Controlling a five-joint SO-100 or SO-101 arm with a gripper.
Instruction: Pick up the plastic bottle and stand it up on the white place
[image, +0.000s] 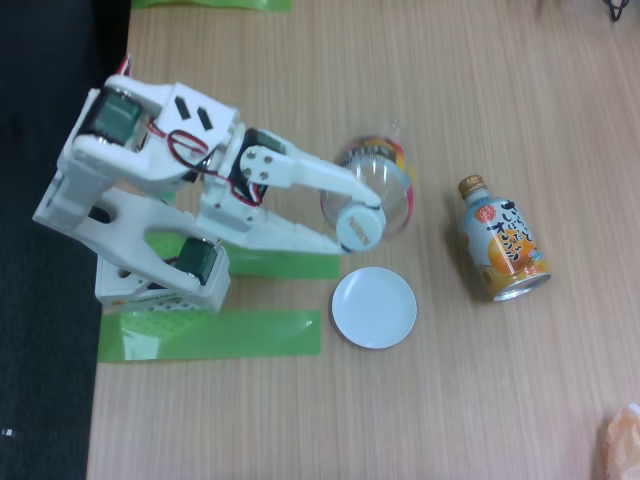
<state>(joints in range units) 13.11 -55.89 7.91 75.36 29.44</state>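
Nearest in the fixed view, low centre: the white place (374, 308), bare, flat on the wooden table (480, 400), with green tape strips (210, 334) to its left. Just beyond, apart from the dish: the plastic bottle (380, 195), white cap toward the camera, clear ribbed body and pink-yellow label band behind. Gripped in the gripper (352, 205), white fingers closed along the neck and shoulder on the bottle's left side; lifted well off the table. Right of both, well apart: an orange-and-blue bottle-can (503, 242), lying down. Left and farther: the white arm (150, 180) over its base.

Likely light and seemingly empty, thin-walled, prone to denting under a hard squeeze, smooth and slippery. Best hold judged at the stiffer ribs or near the neck, leaving the base free for setting down on the dish.
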